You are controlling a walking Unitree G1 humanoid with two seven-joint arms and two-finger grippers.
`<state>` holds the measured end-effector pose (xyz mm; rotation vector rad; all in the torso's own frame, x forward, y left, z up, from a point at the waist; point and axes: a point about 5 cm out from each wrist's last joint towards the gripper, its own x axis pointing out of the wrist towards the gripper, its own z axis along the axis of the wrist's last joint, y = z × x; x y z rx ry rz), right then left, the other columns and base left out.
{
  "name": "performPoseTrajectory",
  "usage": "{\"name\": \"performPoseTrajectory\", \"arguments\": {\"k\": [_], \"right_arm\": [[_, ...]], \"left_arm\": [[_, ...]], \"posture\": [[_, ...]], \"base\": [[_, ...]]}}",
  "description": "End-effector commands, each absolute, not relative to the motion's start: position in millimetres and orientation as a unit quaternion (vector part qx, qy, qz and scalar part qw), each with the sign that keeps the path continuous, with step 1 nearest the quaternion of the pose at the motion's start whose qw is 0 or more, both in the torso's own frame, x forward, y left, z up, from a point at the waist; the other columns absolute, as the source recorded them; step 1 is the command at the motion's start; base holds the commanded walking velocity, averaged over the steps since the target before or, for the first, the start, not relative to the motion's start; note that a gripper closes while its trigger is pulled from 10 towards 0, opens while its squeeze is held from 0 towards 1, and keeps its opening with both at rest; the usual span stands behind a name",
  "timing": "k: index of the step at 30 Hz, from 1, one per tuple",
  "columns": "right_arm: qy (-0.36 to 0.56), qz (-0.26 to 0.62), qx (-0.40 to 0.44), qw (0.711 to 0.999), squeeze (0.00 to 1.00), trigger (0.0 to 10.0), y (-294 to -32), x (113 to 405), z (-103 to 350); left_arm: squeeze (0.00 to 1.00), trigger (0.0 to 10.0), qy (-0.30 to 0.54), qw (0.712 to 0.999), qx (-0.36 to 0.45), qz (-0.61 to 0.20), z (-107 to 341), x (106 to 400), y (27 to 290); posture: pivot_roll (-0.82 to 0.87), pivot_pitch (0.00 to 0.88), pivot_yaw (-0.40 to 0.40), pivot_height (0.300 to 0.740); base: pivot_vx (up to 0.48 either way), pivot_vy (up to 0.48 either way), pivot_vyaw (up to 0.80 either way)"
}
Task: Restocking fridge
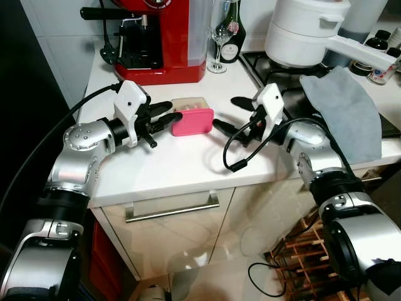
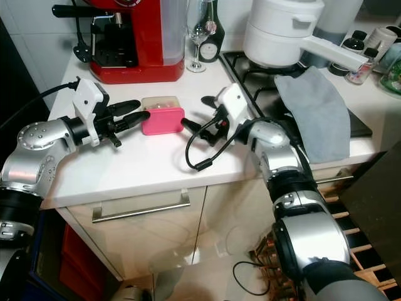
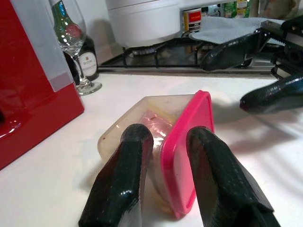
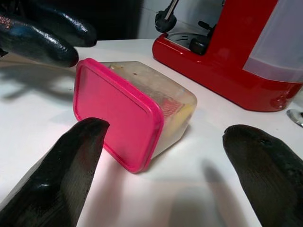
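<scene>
Left eye view: a pink-lidded container point(image 1: 192, 119) lies on its side on the white tabletop point(image 1: 182, 163), before a red coffee machine point(image 1: 160, 37). Left end effector point(image 1: 168, 115), fingers slightly parted, reaches its lid edge without gripping. Right end effector point(image 1: 227, 113), fingers spread wide and empty, faces it just beside.

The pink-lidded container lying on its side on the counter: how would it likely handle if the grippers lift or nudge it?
The container looks like rigid plastic, so it should keep its shape under a squeeze. It lies on a flat wall, so a nudge would probably slide it across the smooth counter rather than roll it. The pink lid faces sideways; contents could shift if tilted.
</scene>
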<state>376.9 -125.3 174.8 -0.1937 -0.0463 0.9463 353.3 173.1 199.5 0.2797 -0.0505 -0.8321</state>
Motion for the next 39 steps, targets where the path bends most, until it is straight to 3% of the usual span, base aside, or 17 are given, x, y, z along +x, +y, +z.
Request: {"name": "performPoseTrajectory", "arguments": {"k": [1, 15, 24, 25, 39], "right_arm": [[-0.04, 0.458, -0.104, 0.882, 0.0, 10.0, -123, 380, 187], [-0.06, 0.435, -0.069, 0.896, 0.0, 10.0, -130, 377, 185], [-0.062, 0.442, -0.053, 0.893, 0.0, 10.0, -122, 370, 177], [-0.066, 0.443, -0.047, 0.893, 0.0, 10.0, -120, 367, 176], [-0.072, 0.429, -0.008, 0.9, 0.0, 10.0, -119, 345, 167]], "left_arm": [[0.0, 10.0, -0.025, 0.899, 0.15, -0.41, 202, 356, 168], [0.0, 10.0, -0.017, 0.888, 0.159, -0.431, 190, 357, 154], [0.0, 10.0, 0.039, 0.907, 0.154, -0.39, 173, 366, 154], [0.0, 0.0, 0.05, 0.914, 0.139, -0.379, 169, 368, 154], [0.0, 0.0, 0.043, 0.927, 0.098, -0.36, 168, 372, 144]], "posture": [[0.06, 0.0, -0.038, 0.74], [0.04, 0.0, -0.034, 0.74], [0.03, 0.0, -0.034, 0.74], [0.03, 0.0, -0.034, 0.74], [0.01, 0.0, -0.033, 0.74]], "base": [[0.0, 0.0, 0.0], [0.0, 0.0, 0.0], [0.0, 0.0, 0.0], [0.0, 0.0, 0.0], [0.0, 0.0, 0.0]]}}
